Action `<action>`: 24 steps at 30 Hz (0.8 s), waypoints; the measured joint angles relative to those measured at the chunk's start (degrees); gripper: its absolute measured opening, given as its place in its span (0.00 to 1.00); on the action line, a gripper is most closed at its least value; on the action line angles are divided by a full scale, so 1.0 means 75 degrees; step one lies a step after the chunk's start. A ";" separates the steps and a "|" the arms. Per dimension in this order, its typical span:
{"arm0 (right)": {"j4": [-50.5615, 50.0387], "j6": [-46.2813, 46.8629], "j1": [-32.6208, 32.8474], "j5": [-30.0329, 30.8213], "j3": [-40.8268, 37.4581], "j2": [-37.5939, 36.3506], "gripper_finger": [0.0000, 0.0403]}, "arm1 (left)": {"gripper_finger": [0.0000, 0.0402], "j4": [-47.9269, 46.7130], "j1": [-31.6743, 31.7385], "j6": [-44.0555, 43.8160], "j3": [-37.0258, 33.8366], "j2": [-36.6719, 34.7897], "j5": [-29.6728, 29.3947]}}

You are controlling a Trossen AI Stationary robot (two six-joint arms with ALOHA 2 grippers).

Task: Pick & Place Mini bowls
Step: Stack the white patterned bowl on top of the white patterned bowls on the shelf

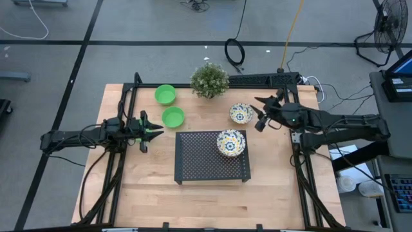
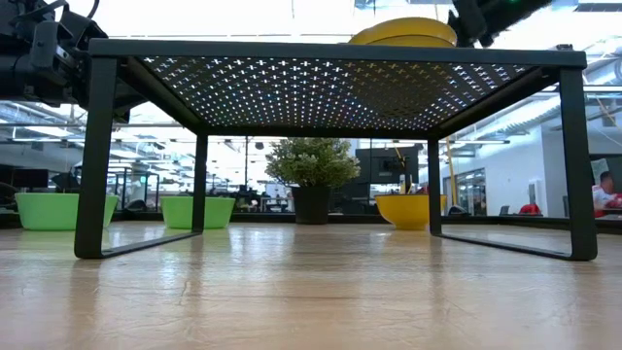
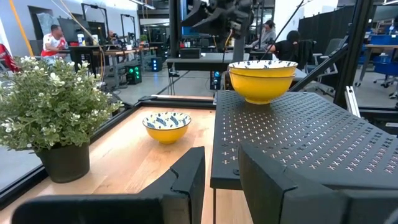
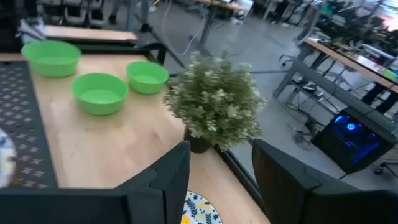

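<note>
Three plain green mini bowls (image 1: 165, 94) (image 1: 172, 116) stand on the table's far left part. One patterned mini bowl (image 1: 241, 114) sits on the wood right of them. A stack of two patterned bowls (image 3: 262, 78) rests on the black rack's far right corner (image 1: 230, 142). My right gripper (image 1: 262, 113) hangs open just right of the lone patterned bowl and above it. That bowl's rim (image 4: 198, 209) shows below its fingers, with nothing between them. My left gripper (image 1: 152, 129) waits open near the green bowls, pointing level toward the rack.
A potted plant (image 1: 210, 80) stands at the table's far edge between the green bowls and the patterned one. The black perforated rack (image 1: 199, 161) fills the table's middle. Black frame rails (image 1: 302, 161) run along both sides. Bare wood lies near the front edge.
</note>
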 joint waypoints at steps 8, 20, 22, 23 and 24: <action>0.1988 -0.0343 -0.0149 0.0010 -0.1931 -0.1132 0.40 | 0.25 0.0003 0.0000 0.0000 0.0000 0.0000 0.0000; 0.2964 -0.0040 -0.0149 0.0032 -0.3141 -0.1686 0.40 | 0.25 0.0001 -0.0002 0.0000 0.0000 0.0000 0.0000; 0.2888 0.0567 -0.0211 0.0018 -0.3148 -0.1710 0.39 | 0.25 0.0000 0.0000 0.0000 0.0000 0.0000 0.0000; 0.2783 0.0816 -0.0257 0.0008 -0.3116 -0.1721 0.39 | 0.25 0.0000 -0.0002 0.0000 0.0000 0.0000 0.0000; 0.2638 0.1023 -0.0302 0.0008 -0.3060 -0.1721 0.39 | 0.25 0.0003 -0.0002 0.0000 0.0003 0.0000 0.0000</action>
